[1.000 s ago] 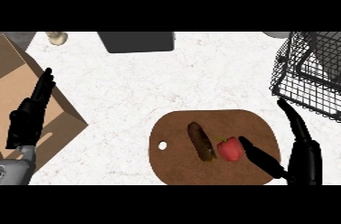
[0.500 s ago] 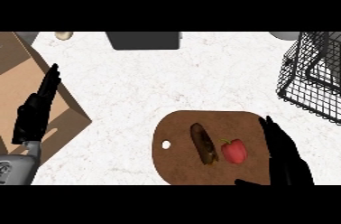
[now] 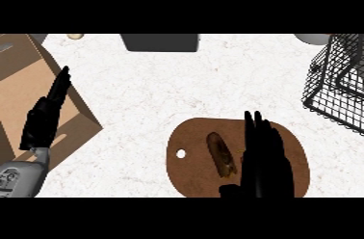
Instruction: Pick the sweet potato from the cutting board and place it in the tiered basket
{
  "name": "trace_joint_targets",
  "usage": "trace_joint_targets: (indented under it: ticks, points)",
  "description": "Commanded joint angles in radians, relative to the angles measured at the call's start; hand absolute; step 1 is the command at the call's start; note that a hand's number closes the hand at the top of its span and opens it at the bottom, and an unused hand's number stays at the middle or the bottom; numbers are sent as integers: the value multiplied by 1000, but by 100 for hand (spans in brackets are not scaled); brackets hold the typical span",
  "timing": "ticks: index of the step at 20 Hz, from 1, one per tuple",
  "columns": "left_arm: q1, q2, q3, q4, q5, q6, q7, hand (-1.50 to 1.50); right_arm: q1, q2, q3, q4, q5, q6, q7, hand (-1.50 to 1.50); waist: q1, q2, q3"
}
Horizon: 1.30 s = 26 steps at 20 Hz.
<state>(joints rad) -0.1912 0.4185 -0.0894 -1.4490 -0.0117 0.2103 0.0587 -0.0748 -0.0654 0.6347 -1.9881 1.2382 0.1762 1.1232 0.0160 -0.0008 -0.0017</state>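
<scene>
Now shifted left over cutting board, right hand straight-fingered, holding nothing; risks nudging sweet potato off-board.

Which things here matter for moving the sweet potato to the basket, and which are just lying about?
For the job: sweet potato, cutting board, tiered basket, right hand over the board.

Just there: brown box, dark container at the top edge, resting left hand.

Wooden cutting board, wire basket
</scene>
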Motion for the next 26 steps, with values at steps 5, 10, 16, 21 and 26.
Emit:
trace_joint_targets:
  ticks: [5, 10, 16, 21, 26]
  points:
    - [19, -25, -7, 9, -9, 3, 17, 0, -152, 64, -32, 162, -76, 130, 296, -150, 7, 4, 0]
    - [-15, -40, 1, 38, -18, 10, 25, 0, -180, 64, 4, 190, -109, 167, 351, -150, -9, 3, -1]
    - [38, -18, 27, 52, -9, -23, -42, 0, -145, 64, 47, 208, -85, 139, 363, -150, -12, 0, -1]
    - [12, -37, 9, 33, -36, -6, -4, 0, -126, 64, 110, 290, -17, 124, 360, -150, -14, 0, 0]
    - [-18, -56, 7, 42, -37, -7, 30, 0, -202, 64, 86, 293, -21, 169, 364, -150, -14, 2, 0]
